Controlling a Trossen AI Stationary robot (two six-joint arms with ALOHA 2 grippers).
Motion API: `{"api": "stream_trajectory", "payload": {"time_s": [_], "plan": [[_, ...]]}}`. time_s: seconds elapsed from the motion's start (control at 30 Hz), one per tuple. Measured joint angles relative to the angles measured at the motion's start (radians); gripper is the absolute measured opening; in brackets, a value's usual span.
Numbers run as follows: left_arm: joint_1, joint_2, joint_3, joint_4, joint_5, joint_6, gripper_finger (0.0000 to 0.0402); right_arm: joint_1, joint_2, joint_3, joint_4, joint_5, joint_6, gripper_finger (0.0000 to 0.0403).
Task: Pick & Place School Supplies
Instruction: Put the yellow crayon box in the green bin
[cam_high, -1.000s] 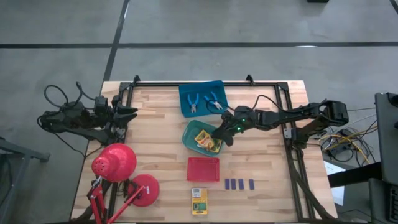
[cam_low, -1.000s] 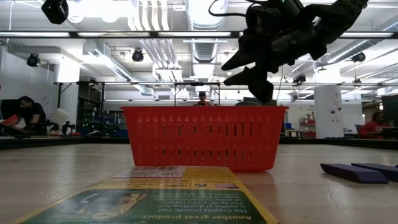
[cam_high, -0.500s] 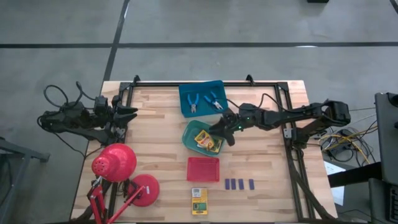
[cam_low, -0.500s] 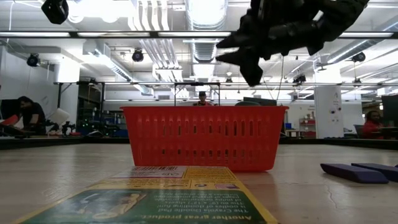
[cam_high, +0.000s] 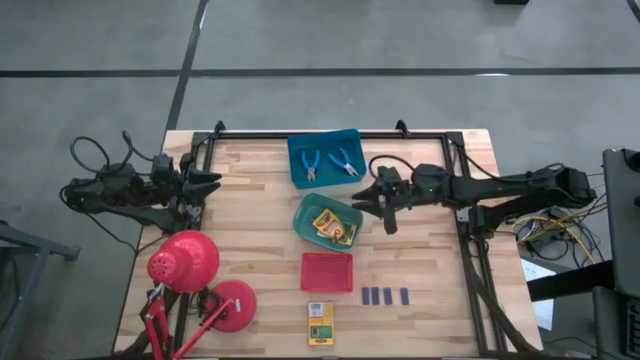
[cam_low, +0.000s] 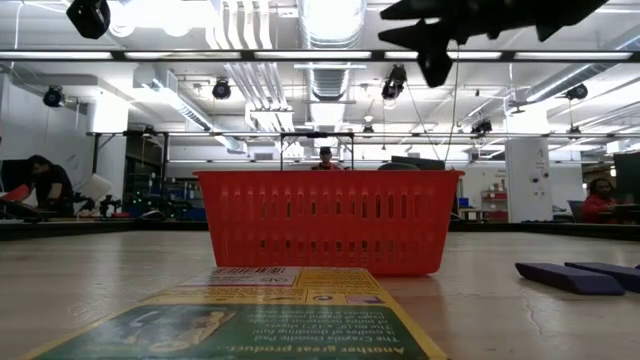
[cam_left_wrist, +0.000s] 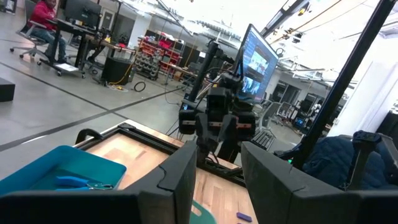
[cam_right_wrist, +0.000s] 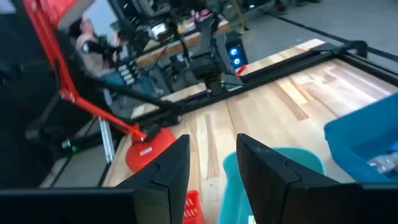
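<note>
My right gripper (cam_high: 376, 210) is open and empty. It hangs high above the table, just right of the green tray (cam_high: 305, 225), and shows at the top of the low view (cam_low: 428, 40). Two yellow-and-green boxes (cam_high: 334, 227) lie in the green tray. A third box (cam_high: 320, 323) lies flat on the table near the front edge. Two blue-handled tools (cam_high: 327, 164) lie in the blue tray (cam_high: 296, 150). Several dark blue blocks (cam_high: 385, 296) lie in a row on the table. My left gripper (cam_high: 213, 181) waits, open, at the table's left edge.
A red tray (cam_high: 327, 271) stands between the green tray and the front box. It fills the middle of the low view (cam_low: 328, 220). A red desk lamp (cam_high: 185, 262) stands at the front left. A dark frame (cam_high: 330, 133) runs along the table's far and right sides.
My right gripper has risen from just over the green tray and drawn back toward the table's right edge, staying open and empty. The boxes in the green tray have kept still.
</note>
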Motion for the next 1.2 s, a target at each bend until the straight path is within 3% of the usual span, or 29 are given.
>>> {"api": "stream_trajectory", "payload": {"time_s": [0.3, 0.67, 0.83, 1.0, 1.2], "plan": [[0.000, 0.000, 0.000, 0.000, 0.000, 0.000, 0.0133, 0.095, -0.101, 0.000, -0.117, 0.144, 0.091, 0.0125], [-0.001, 0.000, 0.000, 0.000, 0.000, 0.000, 0.0133, 0.153, -0.236, -0.004, -0.117, 0.161, 0.016, 0.0125], [-0.001, 0.000, 0.000, 0.000, 0.000, 0.000, 0.0133, 0.152, -0.298, -0.006, -0.201, 0.189, -0.091, 0.0125], [-0.001, 0.000, 0.000, 0.000, 0.000, 0.000, 0.0133, 0.153, -0.352, -0.005, -0.200, 0.172, -0.122, 0.0125], [-0.001, 0.000, 0.000, 0.000, 0.000, 0.000, 0.0133, 0.154, -0.374, -0.005, -0.200, 0.073, -0.074, 0.0125]]}}
